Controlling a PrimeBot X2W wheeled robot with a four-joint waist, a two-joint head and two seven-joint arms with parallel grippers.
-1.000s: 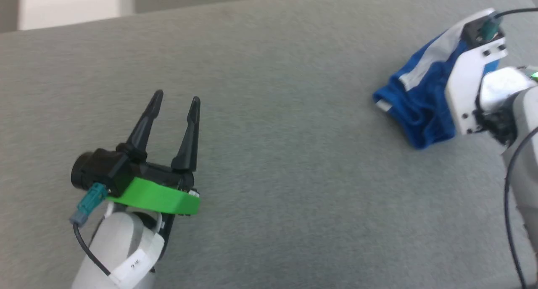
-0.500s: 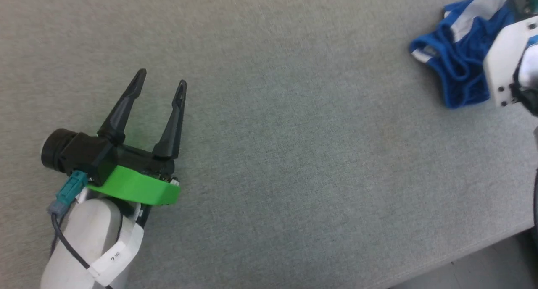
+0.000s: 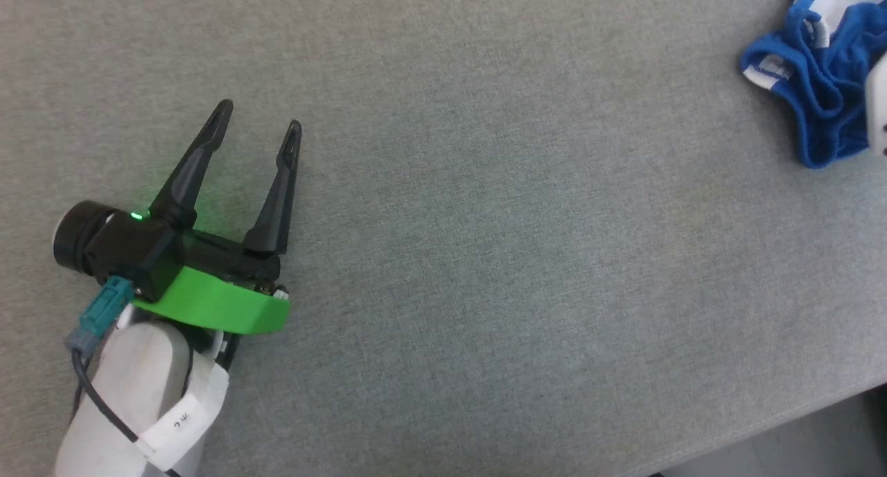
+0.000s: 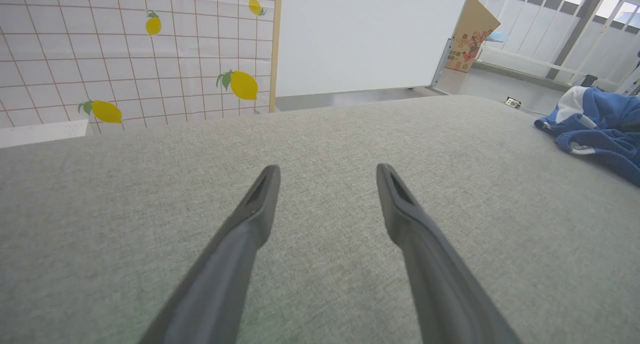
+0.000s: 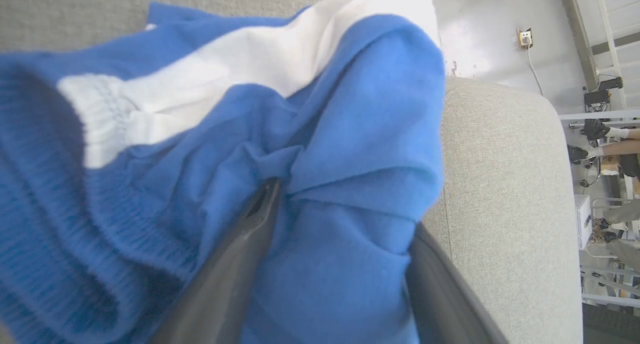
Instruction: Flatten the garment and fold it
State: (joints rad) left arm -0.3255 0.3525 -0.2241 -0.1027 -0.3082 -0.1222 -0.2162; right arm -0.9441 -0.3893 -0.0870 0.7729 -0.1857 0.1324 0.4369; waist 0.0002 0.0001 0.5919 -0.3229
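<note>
- Blue garment (image 3: 831,109) lies crumpled by the grey padded table's (image 3: 485,269) right edge, not yet flattened.
- Right gripper (image 5: 337,204) has just sprung wide, cloth loose between its fingers: released, so a fresh grasp comes next.
- Left gripper (image 3: 259,116) hovers wide open, empty, well apart.
- Lemon-tiled wall (image 4: 150,84) beyond; only the table edge crowds the work.

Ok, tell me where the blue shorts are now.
The blue shorts lie bunched at the head view's upper right, on the grey padded surface near its edge, far from the left pincer.

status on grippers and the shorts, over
Left gripper open, empty, over the grey surface. Right gripper fingers spread, blue shorts bunched between them. Shorts crumpled near the surface's edge, not yet flattened.
</note>
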